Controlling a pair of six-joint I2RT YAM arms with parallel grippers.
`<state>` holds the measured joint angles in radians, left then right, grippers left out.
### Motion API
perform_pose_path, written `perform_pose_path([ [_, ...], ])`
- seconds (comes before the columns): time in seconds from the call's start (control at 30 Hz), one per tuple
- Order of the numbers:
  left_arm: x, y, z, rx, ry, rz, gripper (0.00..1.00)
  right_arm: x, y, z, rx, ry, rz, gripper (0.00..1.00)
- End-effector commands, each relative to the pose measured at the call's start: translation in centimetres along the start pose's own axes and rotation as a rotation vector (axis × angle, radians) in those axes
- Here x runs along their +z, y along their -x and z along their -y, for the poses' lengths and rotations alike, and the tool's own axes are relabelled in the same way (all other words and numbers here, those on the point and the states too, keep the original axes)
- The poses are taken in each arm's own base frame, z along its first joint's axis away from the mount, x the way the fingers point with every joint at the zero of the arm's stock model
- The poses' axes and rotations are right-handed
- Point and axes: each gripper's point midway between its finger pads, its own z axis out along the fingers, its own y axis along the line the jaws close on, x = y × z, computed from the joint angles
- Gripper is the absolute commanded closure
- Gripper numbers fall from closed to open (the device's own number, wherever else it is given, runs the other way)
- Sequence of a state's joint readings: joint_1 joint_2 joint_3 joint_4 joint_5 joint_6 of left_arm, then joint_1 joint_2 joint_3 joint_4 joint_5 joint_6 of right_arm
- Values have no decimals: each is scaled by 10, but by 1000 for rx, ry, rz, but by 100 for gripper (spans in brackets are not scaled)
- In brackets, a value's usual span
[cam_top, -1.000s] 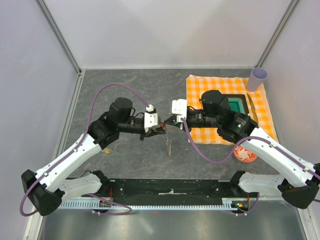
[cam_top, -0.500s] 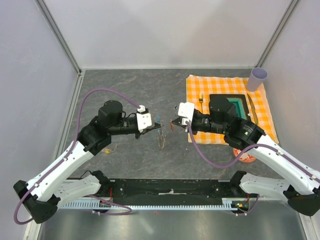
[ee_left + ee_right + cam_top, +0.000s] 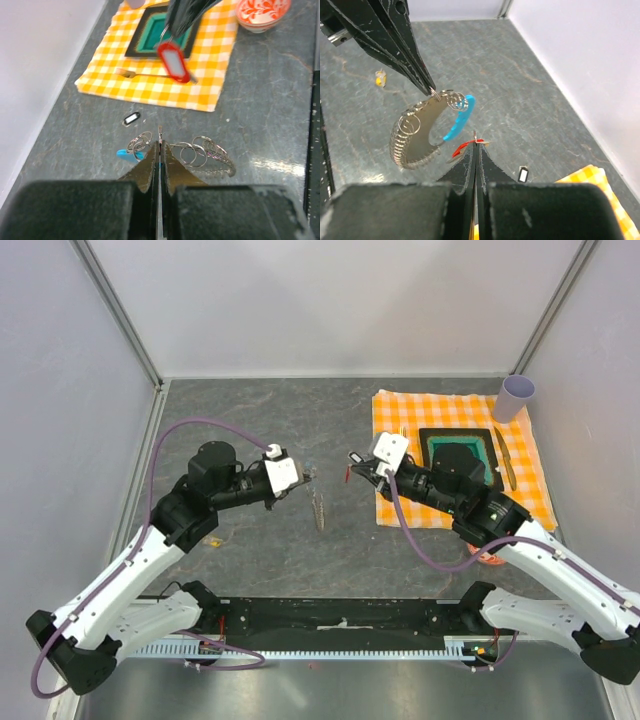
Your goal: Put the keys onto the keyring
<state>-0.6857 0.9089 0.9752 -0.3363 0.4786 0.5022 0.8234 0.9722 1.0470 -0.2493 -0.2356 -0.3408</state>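
left gripper (image 3: 160,146): clenched on a small ring of the keyring; we see no gap between its fingers.
keyring (image 3: 412,145): hangs from those tips over the dark table (image 3: 250,420), grey chain looped, blue piece (image 3: 461,116) at one side.
right gripper (image 3: 475,142): clamped tight on the key, facing the left one, tips near but apart.
key (image 3: 172,61): red head dangles under the right tips, apart from the keyring.
fob (image 3: 131,118): black-and-white, on the table near the cloth.
cloth (image 3: 210,75): orange check, carries a fork (image 3: 137,74); lilac cup (image 3: 517,397) at its far corner.

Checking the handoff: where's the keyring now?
Top view, centre: the keyring hangs from the left gripper, left of the red key held by the right gripper.
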Motion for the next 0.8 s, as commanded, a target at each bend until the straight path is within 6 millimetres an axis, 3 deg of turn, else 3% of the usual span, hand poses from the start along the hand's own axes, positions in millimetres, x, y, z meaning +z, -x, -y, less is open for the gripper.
perform_pose_path([
  [0.0, -9, 19, -28, 37, 80, 86, 98, -10, 27, 25, 30, -125, 127, 100],
  [0.07, -13, 18, -37, 28, 98, 97, 98, -4, 23, 28, 39, -121, 118, 100],
  [0.27, -10, 12, -36, 14, 71, 100, 98, 14, 16, 20, 59, -43, 118, 100],
  [0.43, -5, 7, -34, -1, 44, 91, 98, 18, 12, 7, 59, 36, 121, 100],
  [0.77, 1, 5, -31, -20, 13, 92, 98, 21, 10, 1, 56, 75, 119, 100],
])
